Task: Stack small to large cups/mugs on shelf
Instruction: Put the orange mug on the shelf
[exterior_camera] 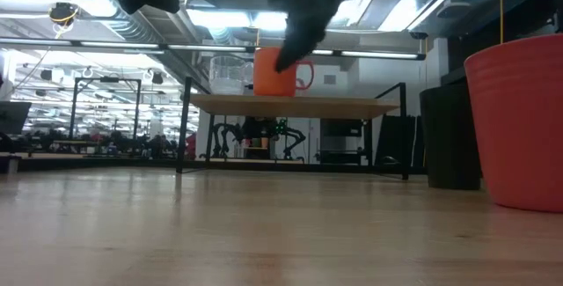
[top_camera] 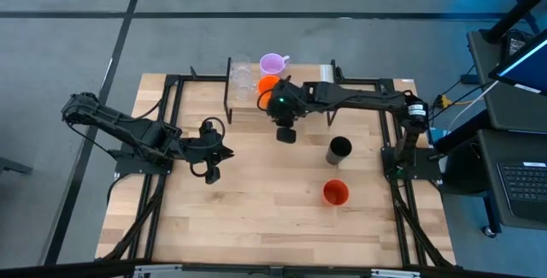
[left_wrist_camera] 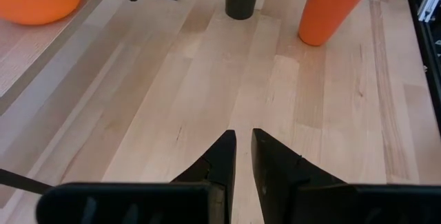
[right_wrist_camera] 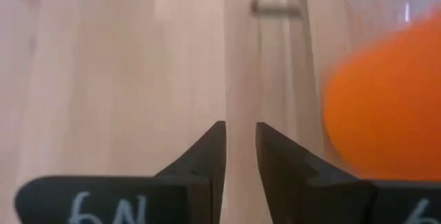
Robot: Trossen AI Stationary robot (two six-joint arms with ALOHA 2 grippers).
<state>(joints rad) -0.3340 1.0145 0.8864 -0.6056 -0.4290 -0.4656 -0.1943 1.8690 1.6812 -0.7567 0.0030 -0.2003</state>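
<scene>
My right jaws (right_wrist_camera: 240,155), nearly pressed together and empty, just beside the orange handled mug (right_wrist_camera: 386,107) on the light-wood shelf (exterior_camera: 295,105).

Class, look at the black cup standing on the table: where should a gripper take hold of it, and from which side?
The black cup stands upright, mouth up, with no handle showing. Probably best: come down from above and pinch its rim, one finger inside. The right gripper is nearer, and the orange-red cup stands apart, leaving room.

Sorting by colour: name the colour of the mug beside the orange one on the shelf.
Lilac. The mug shows best in the high view, at the shelf's back edge.
</scene>
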